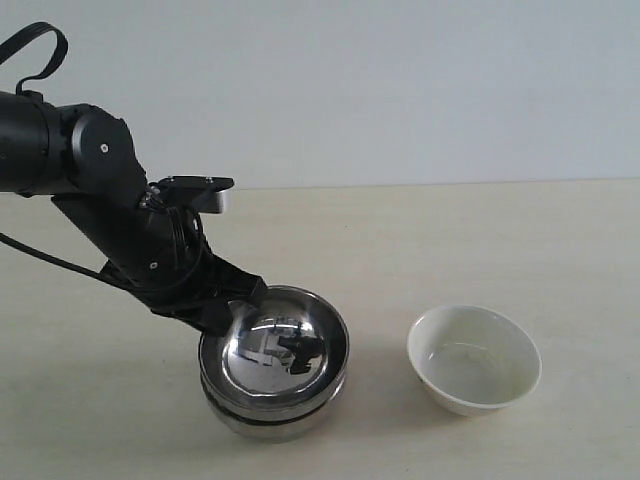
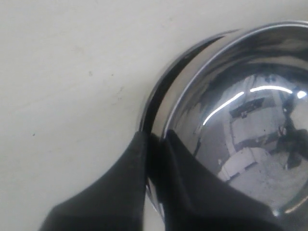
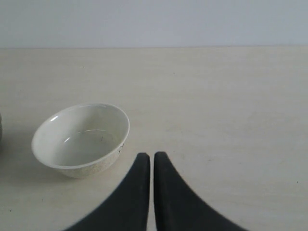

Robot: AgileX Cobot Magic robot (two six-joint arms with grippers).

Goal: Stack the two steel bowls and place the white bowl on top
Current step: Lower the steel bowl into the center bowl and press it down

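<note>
1. The two steel bowls sit nested on the pale table (image 1: 450, 240), left of centre in the exterior view. The upper steel bowl (image 1: 285, 345) rests inside the lower steel bowl (image 1: 270, 420), whose rim and wall show as a band below it.
2. Both open upward. The upper one seems tipped slightly toward the camera (being round, they measure the same across in every direction).
3. The left gripper (image 1: 235, 305) reaches in from the left and is clamped on the far-left rim of the upper steel bowl. In the left wrist view one finger (image 2: 120, 183) lies outside the rim and the other inside the mirrored hollow, with a dark gap between the two bowl rims just beyond.
4. The white bowl (image 1: 474, 358) stands alone on the table to the right of the stack, apart from it, upright with its mouth up.
5. The right gripper (image 3: 152, 163) shows only in its own wrist view. Its fingers are together but for a thin slit, above bare table near the white bowl and not touching it.
</note>
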